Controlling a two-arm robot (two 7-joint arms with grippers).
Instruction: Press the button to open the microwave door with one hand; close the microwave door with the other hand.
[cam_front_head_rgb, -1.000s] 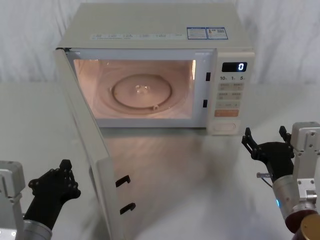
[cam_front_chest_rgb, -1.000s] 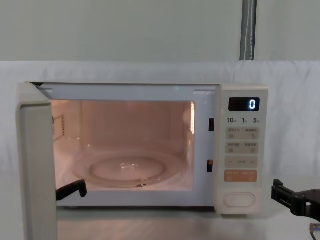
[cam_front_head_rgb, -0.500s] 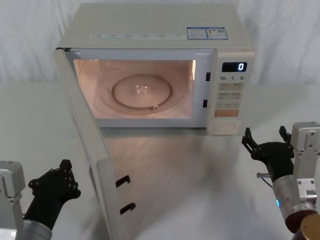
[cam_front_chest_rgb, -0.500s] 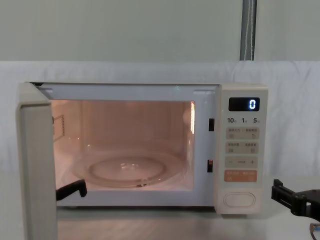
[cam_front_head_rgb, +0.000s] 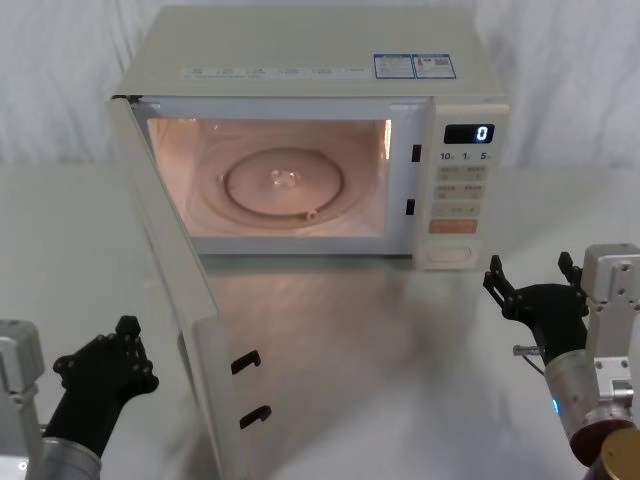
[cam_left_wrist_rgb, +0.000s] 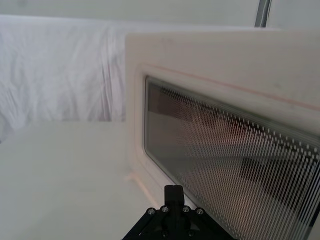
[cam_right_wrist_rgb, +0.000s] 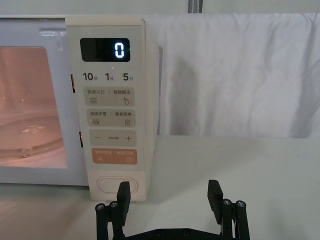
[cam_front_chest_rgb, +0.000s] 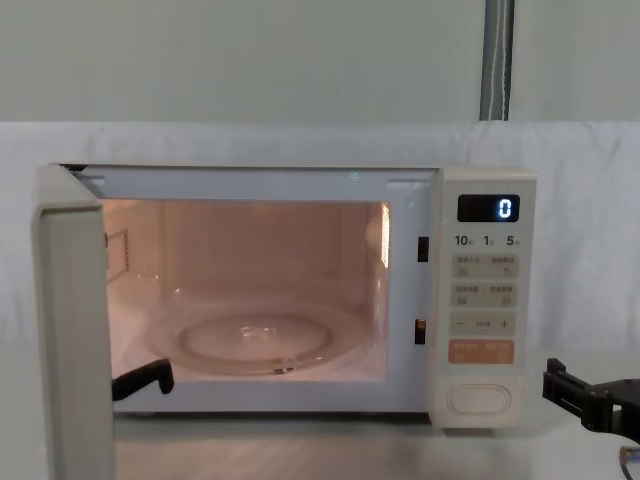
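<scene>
We see the microwave (cam_front_head_rgb: 310, 130) standing at the table's (cam_front_head_rgb: 400, 340) far edge, its cavity lit, the display reading 0. The microwave door (cam_front_head_rgb: 175, 290) swings wide open toward the near left. The left gripper (cam_front_head_rgb: 100, 372) sits near the table's near left corner, outside the door, fingers drawn together. The right gripper (cam_right_wrist_rgb: 169, 197) hovers with fingers spread, just before the button (cam_right_wrist_rgb: 116, 184).

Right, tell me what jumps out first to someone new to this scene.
The microwave at the table's middle, its lit cavity glowing pink, and the microwave door swung wide toward the robot. The open right gripper faces the button; the left gripper sits outside the door, low left.
</scene>
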